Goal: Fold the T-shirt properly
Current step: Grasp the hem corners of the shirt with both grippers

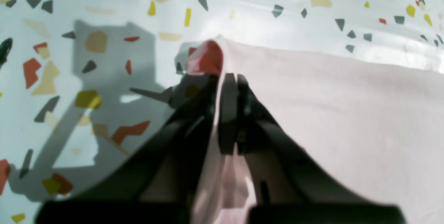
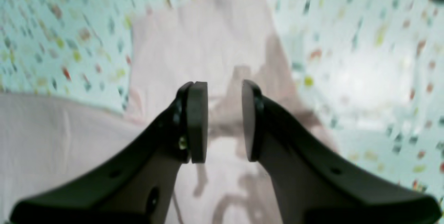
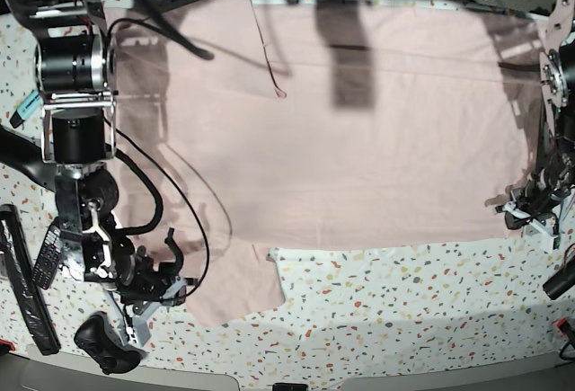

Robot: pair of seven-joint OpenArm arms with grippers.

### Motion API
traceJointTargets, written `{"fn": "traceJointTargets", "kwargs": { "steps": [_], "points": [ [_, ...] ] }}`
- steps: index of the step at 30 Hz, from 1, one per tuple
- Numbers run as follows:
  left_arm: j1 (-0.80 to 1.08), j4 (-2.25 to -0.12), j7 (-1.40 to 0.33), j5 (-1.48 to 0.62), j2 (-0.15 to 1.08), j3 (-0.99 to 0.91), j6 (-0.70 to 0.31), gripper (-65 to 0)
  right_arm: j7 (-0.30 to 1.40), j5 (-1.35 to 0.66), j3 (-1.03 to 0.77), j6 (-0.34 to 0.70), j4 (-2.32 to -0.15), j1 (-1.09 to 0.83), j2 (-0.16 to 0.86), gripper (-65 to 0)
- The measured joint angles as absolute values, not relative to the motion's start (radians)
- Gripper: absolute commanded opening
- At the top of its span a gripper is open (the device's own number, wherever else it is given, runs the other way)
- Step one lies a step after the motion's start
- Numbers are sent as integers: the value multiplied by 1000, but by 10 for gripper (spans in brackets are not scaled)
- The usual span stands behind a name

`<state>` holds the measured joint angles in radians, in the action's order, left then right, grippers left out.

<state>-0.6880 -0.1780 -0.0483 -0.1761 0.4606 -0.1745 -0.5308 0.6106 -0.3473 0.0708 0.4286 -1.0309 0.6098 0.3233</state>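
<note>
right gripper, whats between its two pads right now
Nothing is pinched: the right gripper stands open, and through the gap the right wrist view shows only the pink T-shirt lying below on the speckled table.

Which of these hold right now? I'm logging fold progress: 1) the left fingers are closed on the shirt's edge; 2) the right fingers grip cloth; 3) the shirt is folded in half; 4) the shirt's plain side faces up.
1) True: the left gripper is shut on the T-shirt edge.
2) False: the right gripper is open above a sleeve, with nothing between its fingers.
3) False: the T-shirt lies spread flat on the table.
4) True: no lettering shows.
</note>
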Motion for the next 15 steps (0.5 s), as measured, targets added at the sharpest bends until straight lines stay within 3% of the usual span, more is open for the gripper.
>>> {"fn": "traceJointTargets", "kwargs": {
  "steps": [4, 8, 12, 15],
  "points": [
    [-690, -178, -52, -176, 460, -175, -531, -650, 616, -210, 71, 431, -1016, 619, 323, -483],
    [-690, -179, -54, -176, 458, -175, -531, -650, 621, -207, 71, 431, -881, 683, 322, -482],
    [-691, -179, -52, -177, 457, -175, -529, -650, 624, -184, 71, 458, -690, 807, 315, -401],
    [-690, -179, -51, -188, 458, -175, -529, -650, 576, -119, 70, 471, -542, 900, 308, -383]
  ]
}}
